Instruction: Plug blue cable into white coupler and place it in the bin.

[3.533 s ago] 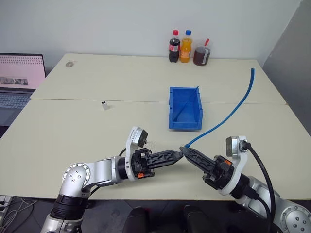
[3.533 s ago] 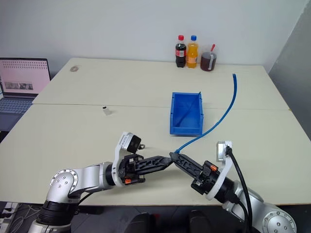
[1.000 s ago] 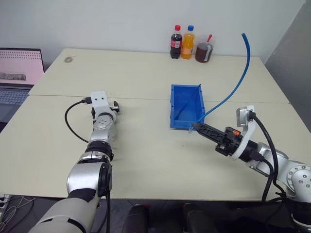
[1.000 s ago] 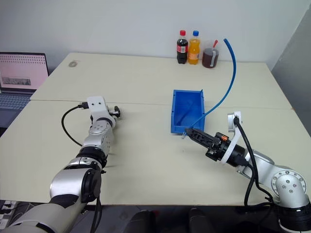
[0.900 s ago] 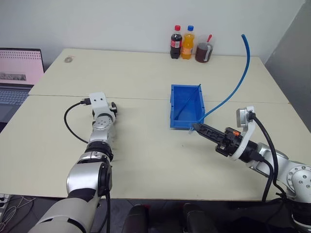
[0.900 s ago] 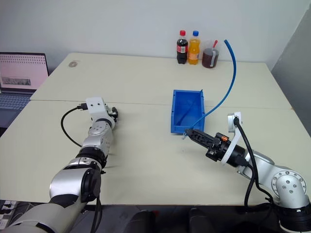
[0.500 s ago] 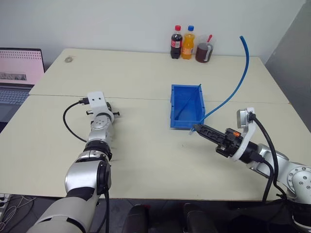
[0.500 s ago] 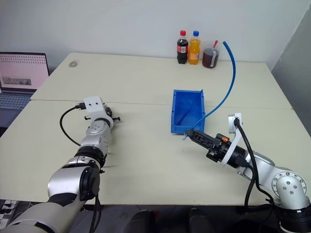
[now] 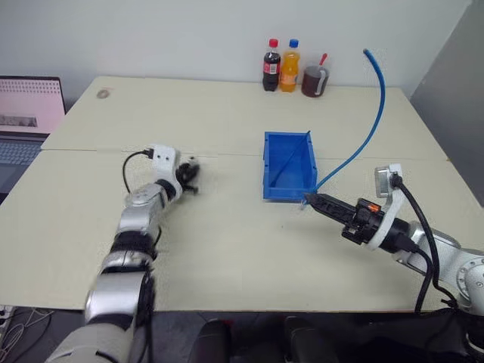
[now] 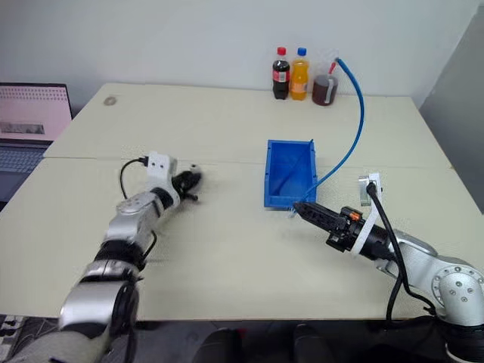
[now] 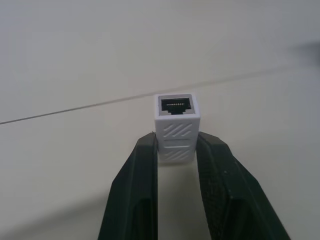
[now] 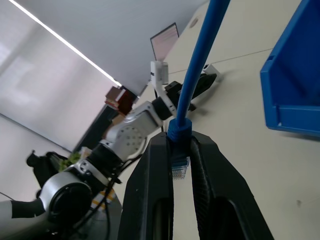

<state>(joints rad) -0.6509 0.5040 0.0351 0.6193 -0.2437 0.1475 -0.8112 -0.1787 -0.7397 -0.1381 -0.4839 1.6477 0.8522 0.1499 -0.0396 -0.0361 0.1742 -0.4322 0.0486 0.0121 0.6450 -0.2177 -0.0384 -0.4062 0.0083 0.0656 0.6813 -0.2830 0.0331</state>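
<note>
The white coupler (image 11: 176,131) sits pinched between the two black fingers of my left gripper (image 11: 177,143), its dark socket facing up. That gripper (image 9: 189,175) hovers over the table, left of the bin (image 9: 287,191), a bright blue box near the table's middle. My right gripper (image 9: 308,200) is shut on the blue cable (image 9: 370,128) just behind its clear plug (image 12: 179,168), close to the bin's front right corner and pointing left. From there the cable arches up and back to the right of the bin.
Two soda bottles (image 9: 279,68) and a jar of dark drink (image 9: 312,79) stand at the table's far edge. A laptop (image 9: 26,113) sits off the left side. A small round disc (image 9: 102,94) lies at the far left of the table.
My left gripper has shut on the white coupler and swung it off the table toward the right. The right gripper has stayed put; the cable's free end has swayed left.
</note>
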